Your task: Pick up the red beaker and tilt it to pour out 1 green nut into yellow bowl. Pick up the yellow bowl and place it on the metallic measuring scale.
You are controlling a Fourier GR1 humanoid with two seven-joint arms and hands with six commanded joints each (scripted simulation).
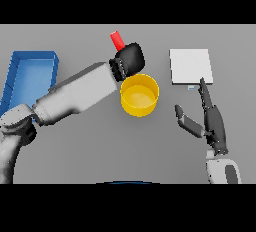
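Nearest the camera, the right robot hand (215,126) rests low on the right of the grey tabletop (90,146), its fingers straight and spread, thumb held out to the side, holding nothing. Its longest fingertip reaches up to the near edge of the scale (190,66), a pale square plate lying flat at the upper right.

At the centre stands the yellow bowl (139,95), upright and open, well apart from the scale and to its left. No nut can be made out inside it.

Just behind the bowl's far rim, the left robot hand (129,61) is curled into a fist round the red beaker (117,39). Only the beaker's bottom end shows above the fingers, tipped up and to the left. The hand's lower edge overlaps the bowl's rim in this view; whether they touch cannot be told. The white and grey left arm runs from the lower left across to that hand.

Off to the far left lies a blue tray (31,61), partly covered by the left arm.
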